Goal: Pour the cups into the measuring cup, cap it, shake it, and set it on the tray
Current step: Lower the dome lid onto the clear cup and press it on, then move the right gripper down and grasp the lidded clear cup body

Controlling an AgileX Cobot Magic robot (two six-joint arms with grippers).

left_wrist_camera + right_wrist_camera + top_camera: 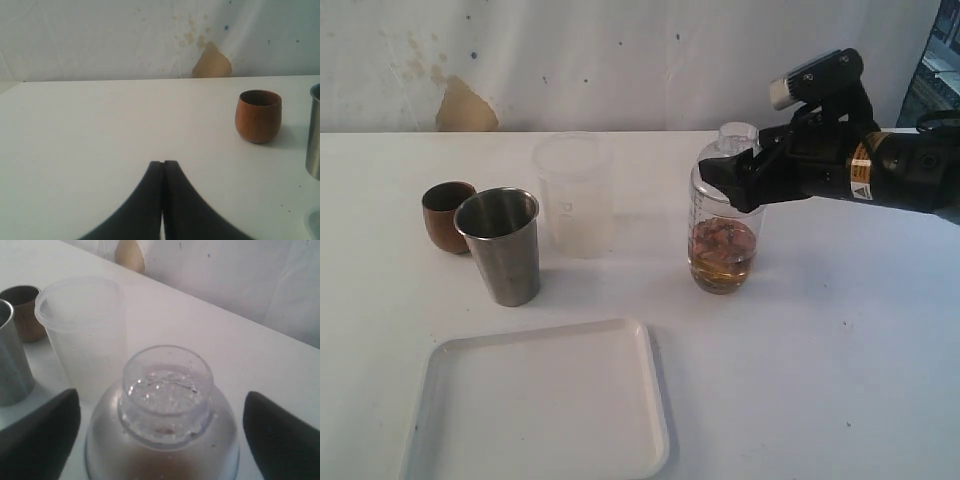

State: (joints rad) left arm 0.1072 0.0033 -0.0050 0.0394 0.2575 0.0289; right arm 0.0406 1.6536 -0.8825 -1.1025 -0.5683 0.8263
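1. Right wrist view showed the right jaws spread wide, one on either side of the measuring cup [160,460] at its shoulder. There was a clear gap on both sides and nothing was held.
2. The domed lid [167,385] sat on the measuring cup between them. Whether it was pressed fully home could not be told.
3. Exterior view placed the measuring cup upright, right of the middle of the worktop [820,350] and well away from every edge. Brownish liquid and solids lay in its bottom.
4. The frosted cup [575,195] stood near it on the left. The steel tumbler [502,245] and the wooden cup [448,215] stood close together further toward the left edge.
5. The tray [540,410] lay bare at the near edge, left of centre, well apart from the measuring cup.
6. Left wrist view showed the left jaws pressed together and holding nothing, well above bare worktop with the wooden cup ahead.
7. Judged from this, pouring and capping looked done.
8. Risks:
   - Jaws closing on the rounded shoulder could slide upward and pop the lid.
   - A loose lid would spill the contents during a shake.
   - An off-centre squeeze could tip the tall cylinder.
   - The path to the tray ran close to the frosted cup and the steel tumbler, so a low carry could knock them.
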